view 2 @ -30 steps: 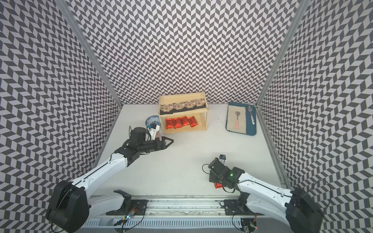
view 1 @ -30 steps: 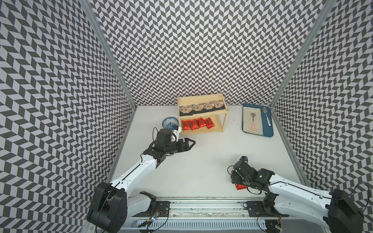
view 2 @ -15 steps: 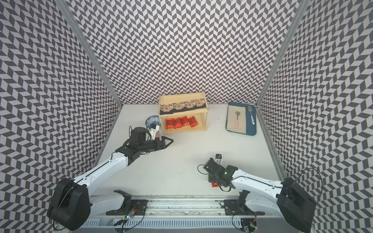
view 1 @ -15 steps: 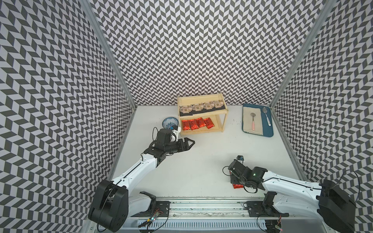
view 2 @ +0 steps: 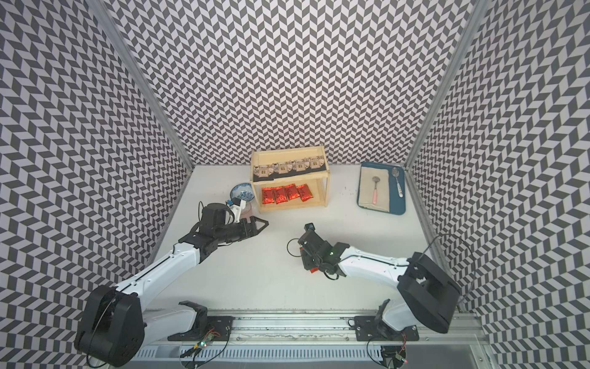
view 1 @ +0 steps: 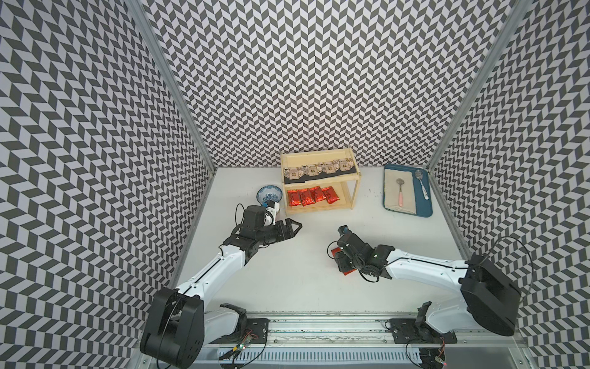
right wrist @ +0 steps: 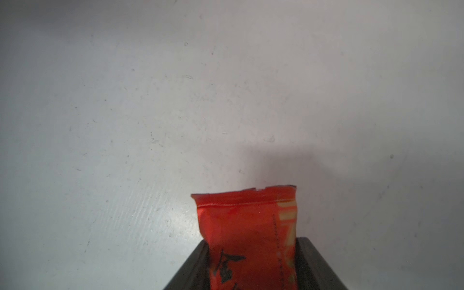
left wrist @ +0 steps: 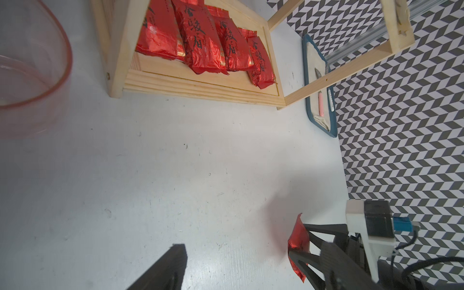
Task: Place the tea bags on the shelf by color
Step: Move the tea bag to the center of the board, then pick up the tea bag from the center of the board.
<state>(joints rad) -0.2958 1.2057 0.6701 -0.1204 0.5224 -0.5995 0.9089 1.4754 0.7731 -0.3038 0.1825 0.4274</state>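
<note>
The right claw (right wrist: 252, 242) is clenched across the body of the last red pouch (right wrist: 241, 216), which juts out ahead of its fingers. The foil looks light, crinkly and slippery (best pinched mid-body, not at a seam). The left claw (view 1: 295, 228) hangs released and empty. Since a second ago, the right claw has narrowed and moved toward the shelf (view 1: 319, 209).

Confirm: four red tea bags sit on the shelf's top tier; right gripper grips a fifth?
No: the four red tea bags sit on the lower tier of the shelf, as both top views show; the right gripper grips a fifth.
</note>
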